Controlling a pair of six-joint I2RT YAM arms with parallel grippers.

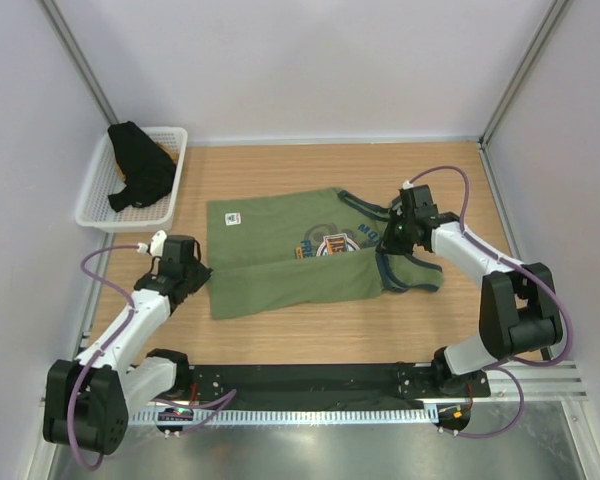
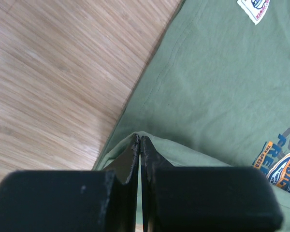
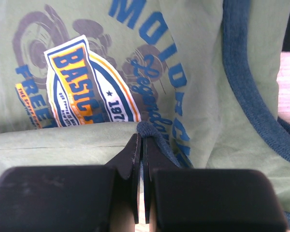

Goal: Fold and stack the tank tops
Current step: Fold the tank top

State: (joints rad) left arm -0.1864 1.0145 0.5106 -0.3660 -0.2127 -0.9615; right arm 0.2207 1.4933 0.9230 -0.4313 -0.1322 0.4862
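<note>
left arm [image 1: 130, 322] jaws pinched on green tank top [image 1: 270, 228] hem fold, right arm [image 1: 462, 250] jaws pinched on its navy trim, black tank top [image 1: 140, 170] in white basket [image 1: 120, 224]

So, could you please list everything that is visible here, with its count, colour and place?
table: 1, light wood, under everything
basket: 1, white mesh, far left corner of the table
black tank top: 1, black, bunched in the basket
green tank top: 1, olive green with navy trim, spread in the middle, near side folded over
left gripper: 1, black, shut on the green tank top's left edge
right gripper: 1, black, shut on its navy trim at the right end
</note>
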